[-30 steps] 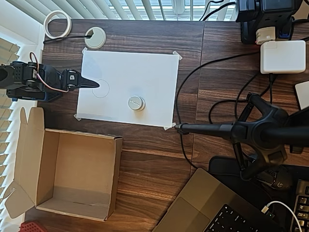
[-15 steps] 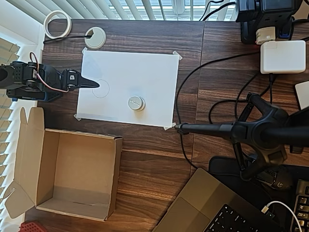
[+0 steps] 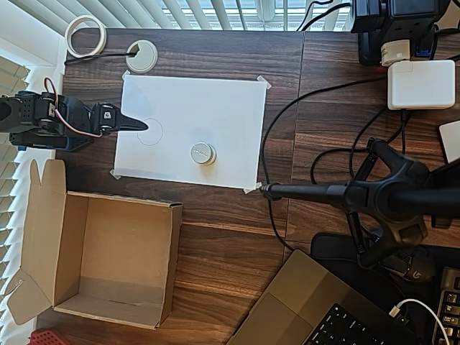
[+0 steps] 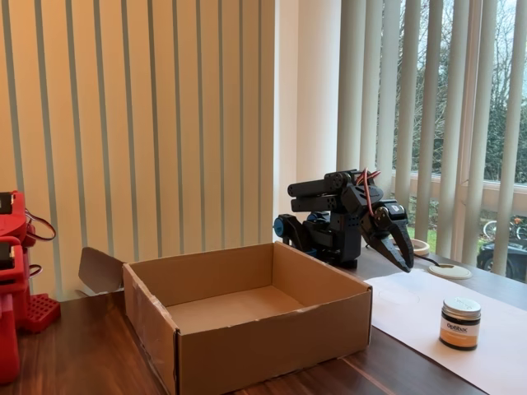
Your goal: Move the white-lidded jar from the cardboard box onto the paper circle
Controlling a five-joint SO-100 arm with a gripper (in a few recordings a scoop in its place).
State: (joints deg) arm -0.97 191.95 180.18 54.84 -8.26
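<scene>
Nothing is shifting since the earlier frames: the tool is hanging in the same spot at the left edge of the paper sheet in the overhead view, its dark fingers lying together in one point and holding nothing. In the fixed view the tool is pointing down over the far end of the sheet, with the black arm folded behind it. Its tip is sitting just beside the paper circle, whose thin outline is lying bare. To the right and nearer on the sheet, the white-lidded jar is standing upright, apart from that circle; the fixed view is showing the jar with a dark label. Well apart on the wooden table, the cardboard box is sitting open with its flaps spread, its bare floor showing in the fixed view too.
</scene>
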